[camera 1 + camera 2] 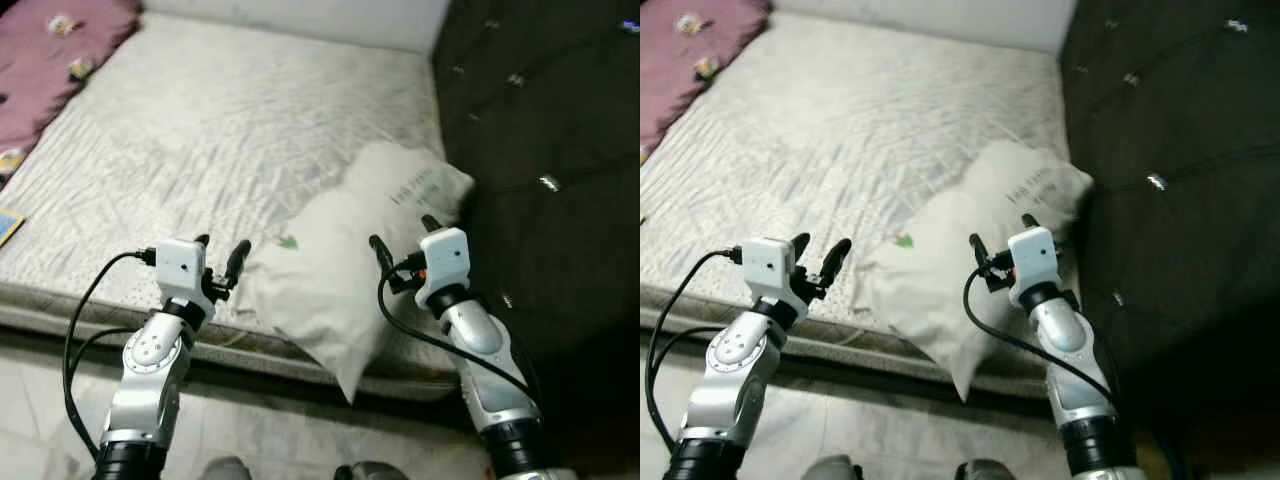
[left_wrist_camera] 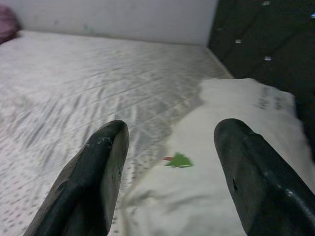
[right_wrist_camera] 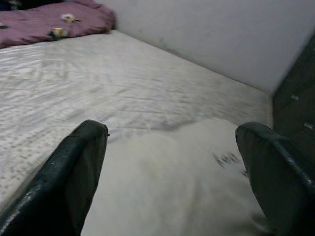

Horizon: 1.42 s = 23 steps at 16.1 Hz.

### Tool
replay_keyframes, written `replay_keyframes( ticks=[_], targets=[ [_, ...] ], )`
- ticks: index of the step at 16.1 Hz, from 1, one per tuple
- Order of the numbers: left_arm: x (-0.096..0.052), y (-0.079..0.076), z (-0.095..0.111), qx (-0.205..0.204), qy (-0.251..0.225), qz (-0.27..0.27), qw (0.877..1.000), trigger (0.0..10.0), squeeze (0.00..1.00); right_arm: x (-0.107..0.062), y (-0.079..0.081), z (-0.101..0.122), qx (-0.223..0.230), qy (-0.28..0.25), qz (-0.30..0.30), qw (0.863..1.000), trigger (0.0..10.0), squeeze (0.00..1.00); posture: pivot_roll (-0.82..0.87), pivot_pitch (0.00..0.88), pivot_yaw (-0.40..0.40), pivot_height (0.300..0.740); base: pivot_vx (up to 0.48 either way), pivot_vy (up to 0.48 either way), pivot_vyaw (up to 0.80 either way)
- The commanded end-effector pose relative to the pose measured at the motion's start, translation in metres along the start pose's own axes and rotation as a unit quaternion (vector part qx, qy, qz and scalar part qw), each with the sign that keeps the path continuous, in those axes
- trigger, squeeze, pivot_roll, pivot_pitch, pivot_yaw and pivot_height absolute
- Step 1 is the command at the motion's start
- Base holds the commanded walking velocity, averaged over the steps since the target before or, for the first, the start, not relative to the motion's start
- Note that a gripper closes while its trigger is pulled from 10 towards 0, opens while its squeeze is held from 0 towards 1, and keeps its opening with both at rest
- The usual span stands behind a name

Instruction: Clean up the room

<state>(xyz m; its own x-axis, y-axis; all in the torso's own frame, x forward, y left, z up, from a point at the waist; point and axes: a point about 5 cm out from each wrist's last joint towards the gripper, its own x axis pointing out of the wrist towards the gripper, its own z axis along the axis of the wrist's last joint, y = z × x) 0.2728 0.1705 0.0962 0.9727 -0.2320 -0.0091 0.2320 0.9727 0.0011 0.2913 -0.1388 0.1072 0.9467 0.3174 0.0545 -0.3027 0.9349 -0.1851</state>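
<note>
The white pillow looks light, soft and floppy, so it would likely sag and fold if lifted at one point; its cover should pinch easily, and the soundest hold is probably one on each long side, taking a gather of fabric near the edges instead of the plump middle. It lies between the two grippers on the near corner of the mattress, its long axis running diagonally: the far end, bearing faint printed lettering, points away toward the dark tufted headboard beyond the right gripper, while the near end tapers to a corner that droops over the mattress edge toward the robot. A small green mark sits on the cover just ahead of the left gripper. That gripper hovers just beside the pillow's left edge with its fingers spread apart, holding nothing. The right gripper sits over the pillow's right side, near the headboard, its fingers likewise spread wide and empty. Well beyond the left gripper, a purple blanket lies along the far side of the mattress.
</note>
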Motion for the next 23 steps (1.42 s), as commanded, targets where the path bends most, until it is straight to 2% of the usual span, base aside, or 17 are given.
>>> replay_keyframes(
  ticks=[1, 5, 8, 11, 13, 14, 16, 18, 20, 23],
  targets=[
    [-0.001, 0.000, 0.001, -0.001, -0.002, -0.002, 1.000, 10.0, 0.00, -0.002, -0.003, -0.002, -0.002, 0.007, -0.004, 1.000, 10.0, 0.00, 0.01, 0.085, -0.051, 0.740, 0.349, 0.000, 0.00],
    [-0.001, 0.000, 0.000, 0.002, 0.002, 0.001, 1.000, 10.0, 0.00, -0.002, -0.003, -0.002, -0.003, 0.008, -0.005, 1.000, 10.0, 0.00, 0.01, 0.088, -0.051, 0.740, 0.313, 0.000, 0.00],
    [0.000, -0.002, -0.001, -0.001, 0.003, 0.003, 1.000, 10.0, 0.00, -0.003, -0.003, -0.004, -0.003, 0.009, -0.004, 1.000, 10.0, 0.00, 0.01, 0.064, -0.052, 0.740, 0.000, 0.000, 0.00],
    [0.003, -0.004, -0.001, 0.000, 0.002, -0.003, 1.000, 10.0, 0.00, -0.002, -0.003, -0.004, -0.003, 0.010, -0.004, 1.000, 10.0, 0.00, 0.01, 0.040, -0.049, 0.740, 0.000, 0.000, -0.74],
    [0.004, -0.001, -0.001, 0.000, 0.010, 0.000, 1.000, 10.0, 0.00, 0.000, -0.007, -0.003, -0.001, 0.014, -0.016, 1.000, 10.0, 0.00, 0.01, 0.050, -0.042, 0.740, 0.000, 0.000, -0.80],
    [0.004, -0.001, -0.002, 0.010, 0.014, -0.018, 1.000, 10.0, 0.00, 0.000, -0.006, -0.003, -0.005, 0.011, -0.005, 1.000, 10.0, 0.00, 0.01, 0.068, -0.042, 0.740, 0.000, 0.000, -0.80],
    [0.006, 0.004, -0.001, 0.015, 0.013, -0.004, 1.000, 10.0, 0.00, -0.002, -0.010, -0.008, -0.006, 0.019, -0.018, 1.000, 10.0, 0.00, 0.01, 0.070, -0.039, 0.740, 0.000, 0.000, -0.80],
    [0.003, 0.003, -0.002, 0.007, 0.012, 0.009, 1.000, 10.0, 0.00, -0.003, -0.009, -0.007, -0.005, 0.016, -0.021, 1.000, 10.0, 0.00, 0.01, 0.073, -0.040, 0.740, 0.000, 0.000, -0.75],
    [-0.003, -0.005, -0.009, 0.007, 0.024, 0.001, 1.000, 10.0, 0.00, -0.003, -0.004, -0.005, 0.002, 0.010, -0.007, 1.000, 10.0, 0.00, 0.01, 0.077, -0.044, 0.740, 0.000, 0.000, 0.00],
    [-0.008, 0.001, -0.007, 0.006, 0.021, 0.033, 0.999, 10.0, 0.00, -0.003, -0.003, -0.006, 0.008, 0.011, -0.001, 1.000, 10.0, 0.00, 0.02, 0.095, -0.046, 0.740, 0.000, 0.000, 0.00]
  ],
)
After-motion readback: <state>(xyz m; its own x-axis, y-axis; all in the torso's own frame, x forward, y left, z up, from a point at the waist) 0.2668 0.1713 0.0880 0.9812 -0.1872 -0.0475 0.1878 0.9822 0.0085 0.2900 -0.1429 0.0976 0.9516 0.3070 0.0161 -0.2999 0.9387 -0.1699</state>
